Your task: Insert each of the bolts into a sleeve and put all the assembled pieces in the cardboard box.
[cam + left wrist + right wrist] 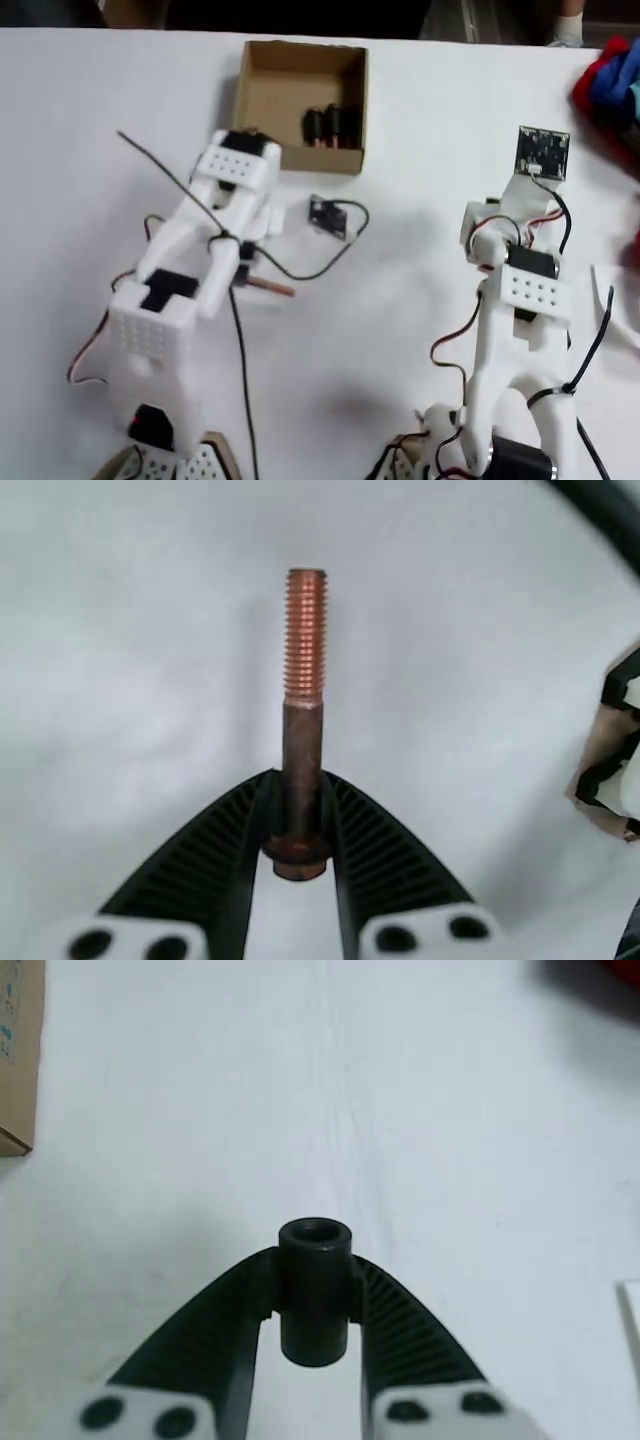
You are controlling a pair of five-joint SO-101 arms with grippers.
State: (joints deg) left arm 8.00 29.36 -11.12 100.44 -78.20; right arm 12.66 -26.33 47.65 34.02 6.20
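Both arms white and blocky, left arm (pixel 190 260) and right arm (pixel 520 300), shells dotted with small holes; black motors (pixel 168 288) in the joints; left fingers (pixel 200 860) black, ribbed wedges, right fingers (pixel 195 1345) the same; behind them, white mounts (pixel 128 930) with dark screw holes; black cable (pixel 240 370) and red wires (pixel 82 352) trail farther back; a small dark circuit board (pixel 543 150) near the right fingers.

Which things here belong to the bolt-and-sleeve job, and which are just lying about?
Job in hand:
bolt
sleeve
cardboard box
assembled pieces inside it

Lying about:
red and blue cloth
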